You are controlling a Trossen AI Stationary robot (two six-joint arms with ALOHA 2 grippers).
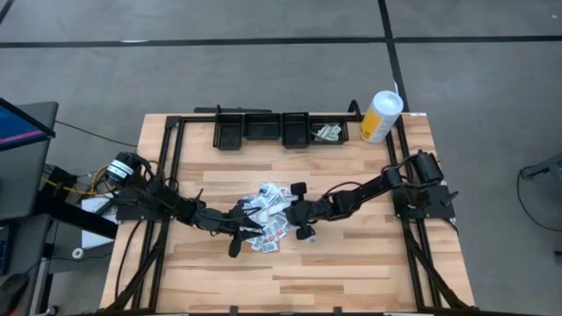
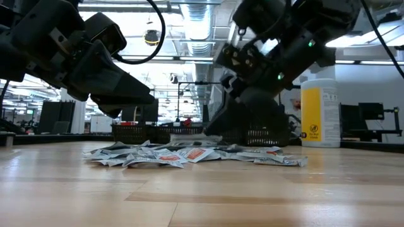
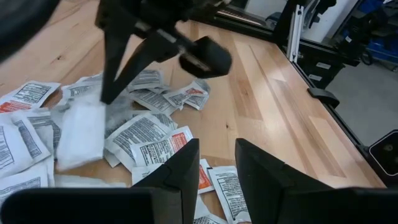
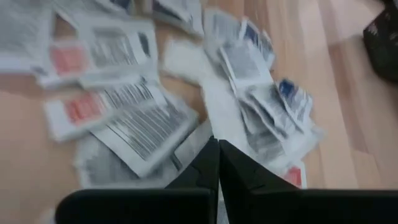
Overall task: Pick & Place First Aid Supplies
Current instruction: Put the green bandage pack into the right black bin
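The tabletop [image 1: 351, 263] carries a pile of first aid packets [image 1: 268, 215] at its centre. The canister [image 1: 381, 116] stands well beyond the pile, at the far right corner. The left tool [image 1: 248, 233] sits at the pile's left edge, fingers apart, gripping nothing. The right tool [image 4: 218, 144] sits over the pile's right side, fingers [image 4: 202, 165] pressed together; whether they pinch a packet cannot be told.
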